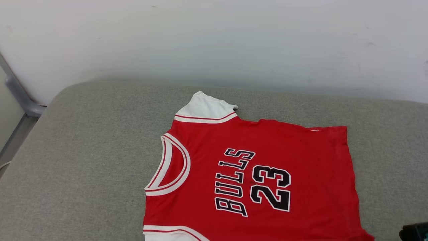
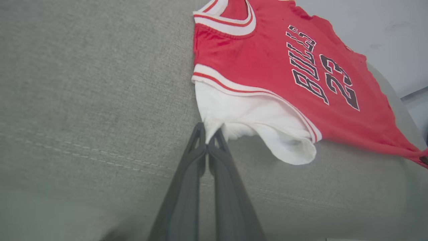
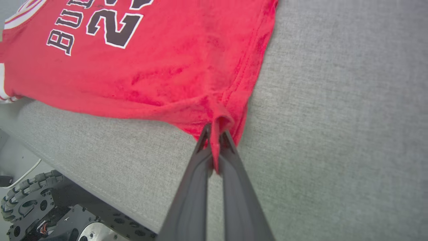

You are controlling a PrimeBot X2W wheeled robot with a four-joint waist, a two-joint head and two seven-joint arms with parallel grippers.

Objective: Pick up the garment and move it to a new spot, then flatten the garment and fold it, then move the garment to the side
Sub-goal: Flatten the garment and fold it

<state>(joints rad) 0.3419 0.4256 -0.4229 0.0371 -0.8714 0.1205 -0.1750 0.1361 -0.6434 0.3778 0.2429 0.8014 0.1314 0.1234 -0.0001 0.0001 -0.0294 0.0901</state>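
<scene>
Shirt (image 1: 254, 174) spread on cushion (image 1: 83, 150); L gripper (image 2: 209, 131) clamped on sleeve (image 2: 247, 113), R gripper (image 3: 216, 133) on hem corner (image 3: 227, 112). Fold, side move pending.

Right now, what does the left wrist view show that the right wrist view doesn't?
Left wrist view: the left end effector shut on the white sleeve of the garment. Right wrist view: the right end effector shut on the red hem corner, plus the robot's wheeled base below the cushion's edge. Shared: the garment's black lettering and the grey cushion.
</scene>
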